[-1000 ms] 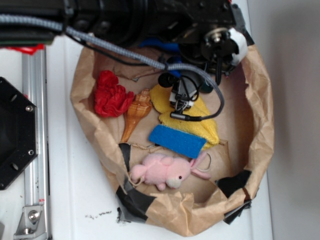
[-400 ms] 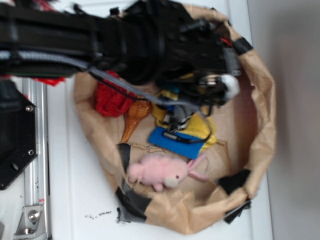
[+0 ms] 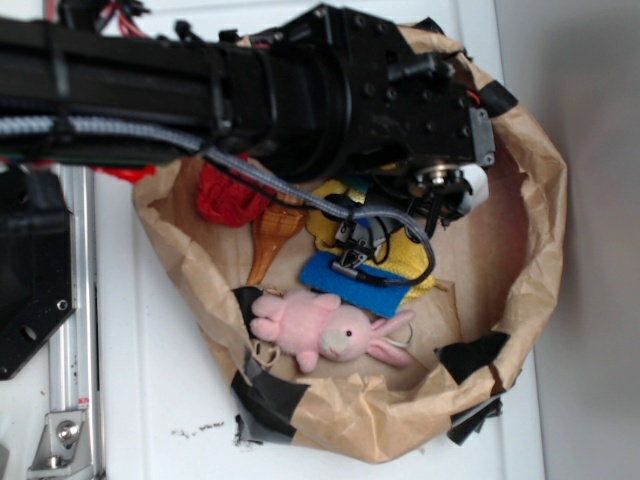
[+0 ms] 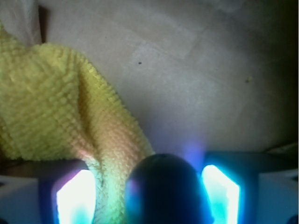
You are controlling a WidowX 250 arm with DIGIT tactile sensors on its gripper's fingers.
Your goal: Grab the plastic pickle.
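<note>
— Between the lit fingers [image 4: 77,196] of the gripper [image 4: 148,198], low in the wrist view: that dark rounded thing, is it the pickle [image 4: 163,189]?

— It looks like it. One rounded end shows, pointing away from the camera, so its long axis seems to run straight out along the gripper's reach, with a finger on either side.

— Clamped on it?

— Not yet, I'd judge; the fingers are still well open and closing, though the glare hides any actual contact.

— And from overhead?

— No pickle in sight. The arm [image 3: 300,90] covers the top of the paper bag [image 3: 530,230], above the yellow cloth [image 3: 405,260] and the sponge [image 3: 345,282]. The pink bunny [image 3: 325,332] lies well clear, nearer the bag's lower rim.

— So nothing left to line up?

— By my reckoning, no. The pickle is centred in the jaws, beside the cloth, over bare brown paper.
</note>
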